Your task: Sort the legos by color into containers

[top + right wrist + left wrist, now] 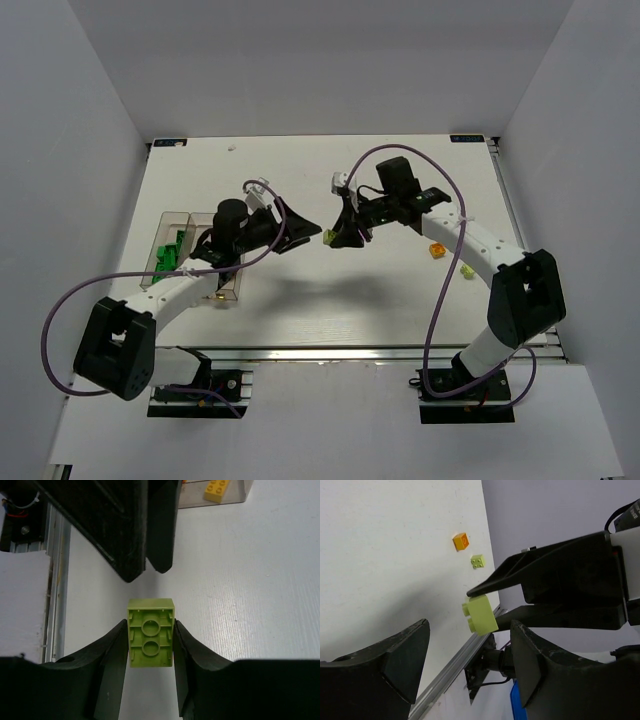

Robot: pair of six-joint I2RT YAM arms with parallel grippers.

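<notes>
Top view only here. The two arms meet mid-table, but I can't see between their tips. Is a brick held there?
Observer: Yes. The right jaws are shut on a pale green brick, its hollow underside facing the right wrist camera.
Operator: Does the left arm grip it too?
Observer: No. The left jaws are wide open, with a gap between them and the brick.
Operator: Anything yellow sorted?
Observer: The right wrist view shows a yellow brick inside a clear bin.
</notes>
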